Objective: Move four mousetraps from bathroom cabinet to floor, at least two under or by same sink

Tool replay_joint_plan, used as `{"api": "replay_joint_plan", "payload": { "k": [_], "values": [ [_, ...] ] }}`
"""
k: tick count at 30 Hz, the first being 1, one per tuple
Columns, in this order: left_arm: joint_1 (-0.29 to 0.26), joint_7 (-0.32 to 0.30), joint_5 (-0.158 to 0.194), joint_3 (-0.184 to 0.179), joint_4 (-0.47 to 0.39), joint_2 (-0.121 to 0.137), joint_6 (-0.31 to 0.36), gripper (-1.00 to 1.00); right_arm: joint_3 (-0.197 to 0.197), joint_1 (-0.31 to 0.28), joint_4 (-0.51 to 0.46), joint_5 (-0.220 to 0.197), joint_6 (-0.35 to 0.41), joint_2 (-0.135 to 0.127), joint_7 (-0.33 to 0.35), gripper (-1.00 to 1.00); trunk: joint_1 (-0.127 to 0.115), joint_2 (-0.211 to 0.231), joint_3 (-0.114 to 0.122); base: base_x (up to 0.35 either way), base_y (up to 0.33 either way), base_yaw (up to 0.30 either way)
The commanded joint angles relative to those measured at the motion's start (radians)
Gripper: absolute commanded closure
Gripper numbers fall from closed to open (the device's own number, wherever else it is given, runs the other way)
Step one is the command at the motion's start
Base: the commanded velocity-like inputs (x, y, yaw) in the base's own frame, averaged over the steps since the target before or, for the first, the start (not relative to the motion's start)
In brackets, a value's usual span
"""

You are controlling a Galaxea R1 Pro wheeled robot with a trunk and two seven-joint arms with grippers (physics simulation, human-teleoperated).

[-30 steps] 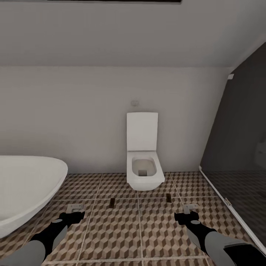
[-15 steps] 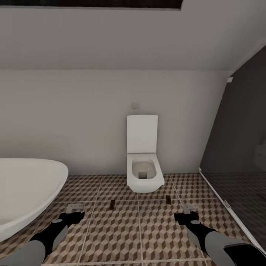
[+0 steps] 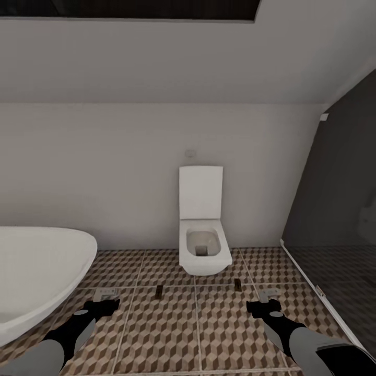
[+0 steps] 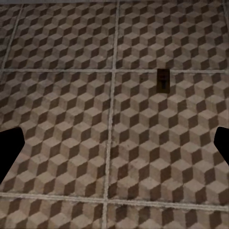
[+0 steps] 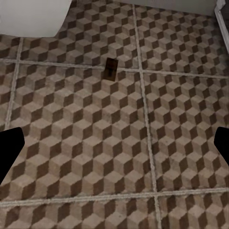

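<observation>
I hold both arms low over the bathroom floor (image 3: pixel 167 334), facing the toilet (image 3: pixel 203 250), with the bathtub (image 3: pixel 36 271) on my left and a dark glass partition (image 3: pixel 339 219) on my right. Two mousetraps lie on the tiles in front of the toilet: one mousetrap (image 3: pixel 158 291) ahead of the left claw (image 3: pixel 107 298) and toward the centre line, and a second mousetrap (image 3: pixel 237 284) ahead of the right claw (image 3: pixel 267 300), also toward the centre. Each trap lies with its long axis pointing away from me toward the wall, close to a grout line. The left wrist view shows the first trap (image 4: pixel 163 79) well ahead between the fingertips; the right wrist view shows the second (image 5: pixel 111 69) likewise. Both claws stand apart and hold nothing. Each arm is nearer its own trap. I judge that neither trap is beside a sink here, so the sink condition remains to be confirmed. No brand, label or legible writing is visible on any surface.
</observation>
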Motion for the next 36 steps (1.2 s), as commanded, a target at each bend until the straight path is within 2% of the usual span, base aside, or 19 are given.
{"api": "replay_joint_plan", "payload": {
  "k": [1,10,18,29,36],
  "values": [
    [0.000,-0.001,0.010,-0.007,-0.001,0.001,0.002,-1.00,0.007,-0.001,0.003,-0.002,-0.004,0.000,-0.003,-1.00,-0.004,0.007,0.002,0.000,0.000,0.000],
    [0.000,-0.004,0.011,-0.004,0.001,-0.001,0.002,-1.00,0.007,0.004,0.004,-0.005,0.001,0.001,-0.008,-1.00,-0.039,0.070,0.030,0.000,0.000,0.000],
    [0.000,-0.003,0.011,-0.004,0.008,-0.023,0.004,-1.00,0.007,0.034,0.004,-0.007,0.003,0.005,-0.007,-1.00,-0.069,0.126,0.056,0.000,0.000,0.000],
    [0.000,-0.006,0.013,-0.005,0.019,-0.036,0.005,-1.00,0.007,0.057,0.004,-0.008,0.005,0.009,-0.006,-1.00,-0.111,0.203,0.090,0.000,0.000,0.000],
    [0.000,-0.006,0.013,-0.006,0.058,-0.038,0.004,-1.00,0.007,0.079,0.004,-0.008,0.018,0.007,-0.006,-1.00,-0.138,0.252,0.112,0.000,0.000,0.000]
  ]
}}
